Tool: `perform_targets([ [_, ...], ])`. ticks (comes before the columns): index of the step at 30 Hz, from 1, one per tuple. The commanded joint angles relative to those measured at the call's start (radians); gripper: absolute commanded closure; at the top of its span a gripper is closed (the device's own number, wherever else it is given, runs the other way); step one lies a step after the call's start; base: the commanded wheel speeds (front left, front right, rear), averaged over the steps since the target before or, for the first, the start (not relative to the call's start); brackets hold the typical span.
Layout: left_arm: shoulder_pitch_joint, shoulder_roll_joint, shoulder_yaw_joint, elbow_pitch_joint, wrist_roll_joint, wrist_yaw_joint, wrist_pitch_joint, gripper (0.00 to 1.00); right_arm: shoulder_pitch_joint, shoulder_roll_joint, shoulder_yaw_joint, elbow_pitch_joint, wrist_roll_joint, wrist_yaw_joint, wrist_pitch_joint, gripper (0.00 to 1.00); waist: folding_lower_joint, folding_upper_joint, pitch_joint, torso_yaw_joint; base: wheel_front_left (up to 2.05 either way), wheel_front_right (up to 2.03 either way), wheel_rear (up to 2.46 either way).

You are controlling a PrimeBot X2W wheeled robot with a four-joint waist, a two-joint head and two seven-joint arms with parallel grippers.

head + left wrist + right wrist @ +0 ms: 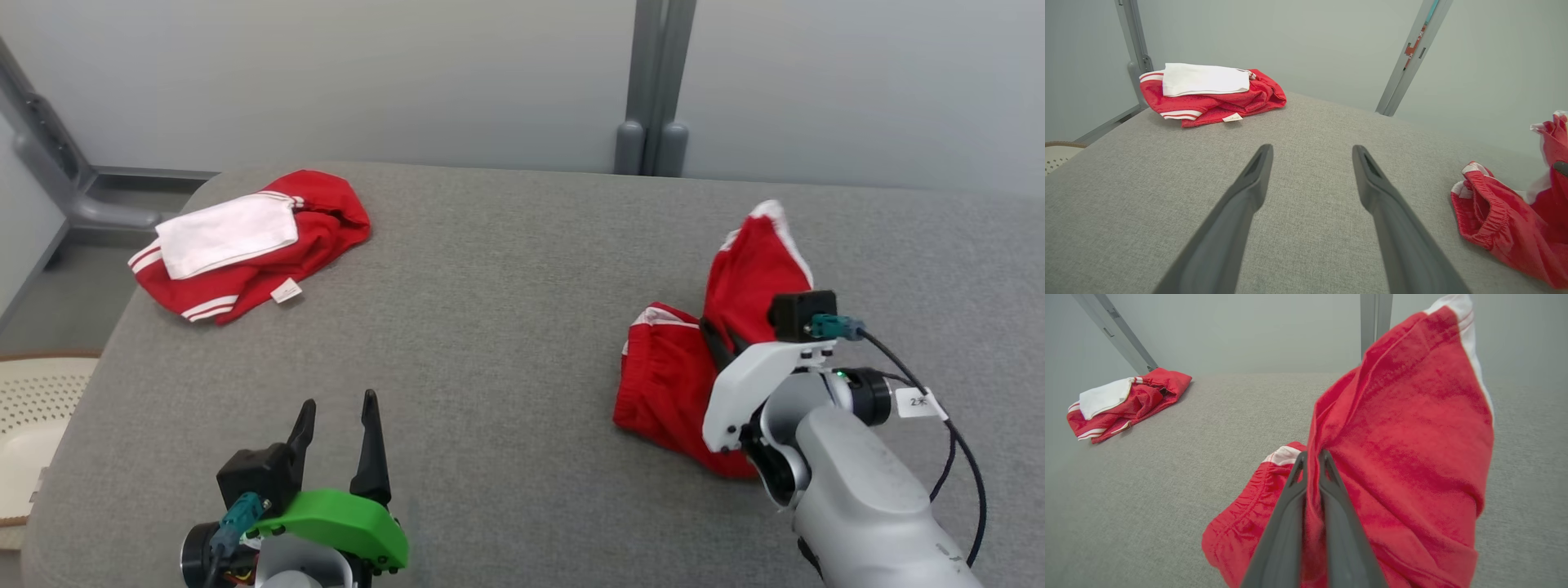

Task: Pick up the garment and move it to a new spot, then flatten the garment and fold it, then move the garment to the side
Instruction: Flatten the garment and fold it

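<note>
One fold of the garment (755, 269), red shorts with white trim, is clamped between the fingers of our right gripper (1313, 456). We hold one leg lifted upright at our right side, while the waistband end rests on the grey padded surface (506, 327). Our left gripper (339, 402) hovers low at our left, its fingers spread wide apart and gripping nothing. A second garment (326, 233), red with a white piece on top, lies folded at the far left corner, well apart.
</note>
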Motion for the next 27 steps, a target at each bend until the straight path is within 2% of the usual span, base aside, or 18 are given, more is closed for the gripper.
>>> perform_targets([
  [1, 0.015, -0.002, 0.006, 0.001, 0.003, -0.003, -0.008, 0.0, 0.015, 0.001, 0.021, 0.012, -0.003, -0.001, 0.012, 1.0, 0.0, 0.0, 0.0, 0.037, 0.0, 0.0, 0.0],
  [6, 0.013, -0.008, 0.011, 0.003, 0.012, -0.009, -0.008, 0.0, 0.047, 0.017, 0.107, 0.058, -0.011, -0.001, 0.046, 1.0, 0.0, 0.0, 0.006, 0.056, 0.0, 0.0, 0.0],
  [11, 0.022, -0.009, 0.019, 0.002, 0.018, -0.006, -0.007, 0.0, 0.064, 0.02, 0.158, 0.065, -0.012, -0.001, 0.032, 1.0, 0.0, 0.0, 0.008, 0.049, 0.0, 0.0, 0.0],
  [12, 0.025, -0.01, 0.019, 0.003, 0.017, -0.006, -0.008, 0.0, 0.065, 0.02, 0.167, 0.063, -0.017, -0.001, 0.026, 0.67, 0.0, 0.0, 0.008, 0.043, 0.0, 0.0, 0.0],
  [13, 0.025, -0.01, 0.019, 0.003, 0.018, -0.006, -0.008, 0.0, 0.069, 0.02, 0.173, 0.062, -0.019, -0.001, 0.022, 0.08, 0.0, 0.0, 0.007, 0.039, 0.0, 0.0, 0.0],
  [14, 0.026, -0.012, 0.02, 0.003, 0.02, -0.007, -0.008, 0.0, 0.071, 0.02, 0.181, 0.053, -0.016, -0.001, 0.015, 0.0, 0.0, 0.0, 0.006, 0.033, 0.0, 0.0, 0.0],
  [22, 0.031, -0.024, 0.004, 0.007, 0.028, -0.015, -0.007, 0.0, 0.103, 0.008, 0.198, -0.048, 0.017, -0.001, -0.027, 0.0, 0.0, 0.0, -0.002, -0.006, 0.0, 0.0, 0.0],
  [27, 0.039, -0.039, -0.015, 0.014, 0.031, -0.017, -0.005, 0.0, 0.136, -0.02, 0.138, -0.139, 0.024, -0.001, -0.057, 0.0, 0.0, 0.0, -0.006, -0.023, 0.0, 0.0, 0.0],
])
